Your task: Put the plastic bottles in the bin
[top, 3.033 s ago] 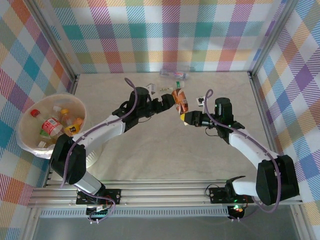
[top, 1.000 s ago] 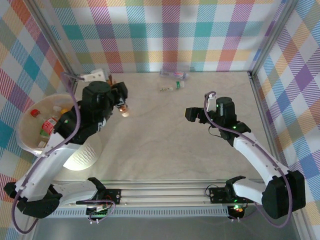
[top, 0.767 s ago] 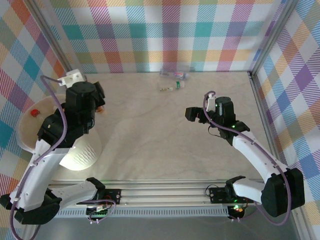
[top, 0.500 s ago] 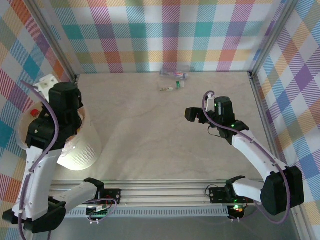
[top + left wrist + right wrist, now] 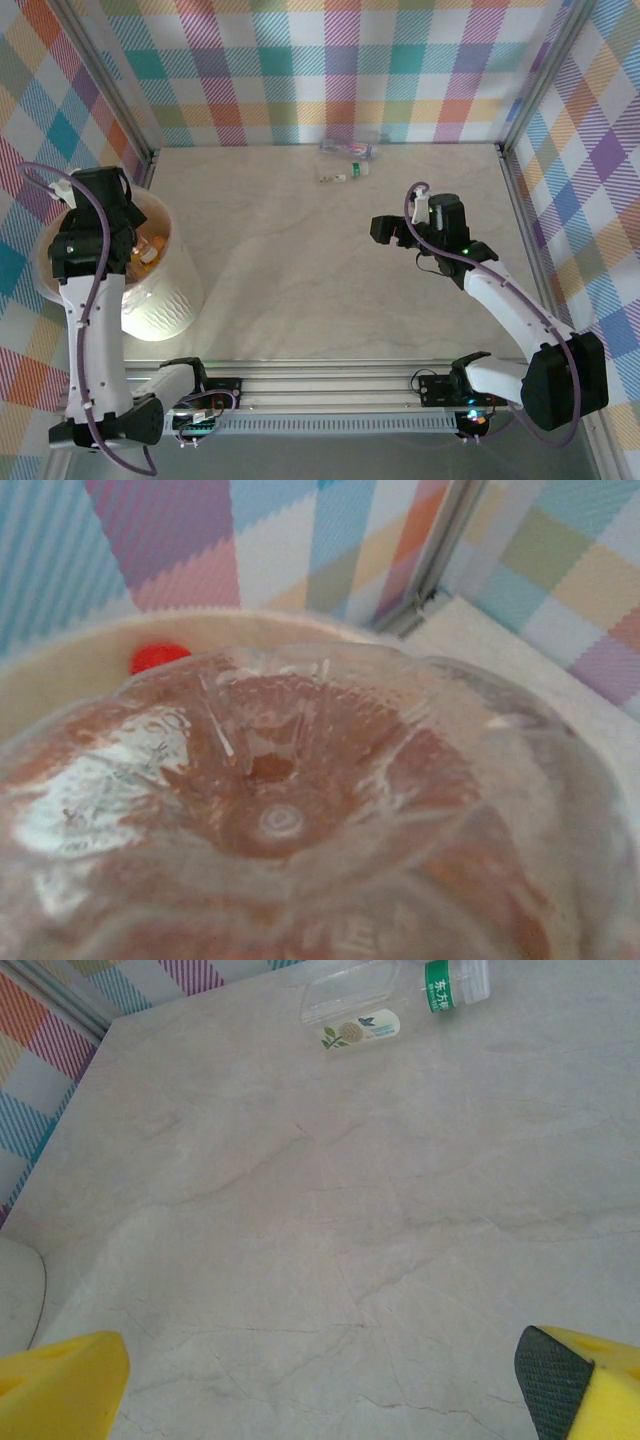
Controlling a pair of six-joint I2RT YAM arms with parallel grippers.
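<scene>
**Left hand over bin, letting go of bottle**

My left gripper (image 5: 122, 238) hangs above the bin (image 5: 165, 300). I judge it letting go of the brown bottle (image 5: 300, 820): the base crowds the wrist lens and hides the fingers. Released here, it should land inside the rim.

My right gripper (image 5: 320, 1380) is spread and empty over bare table (image 5: 300, 1240). Two plastic bottles (image 5: 400, 990) lie near the far wall (image 5: 350, 80), with an unobstructed approach.
</scene>
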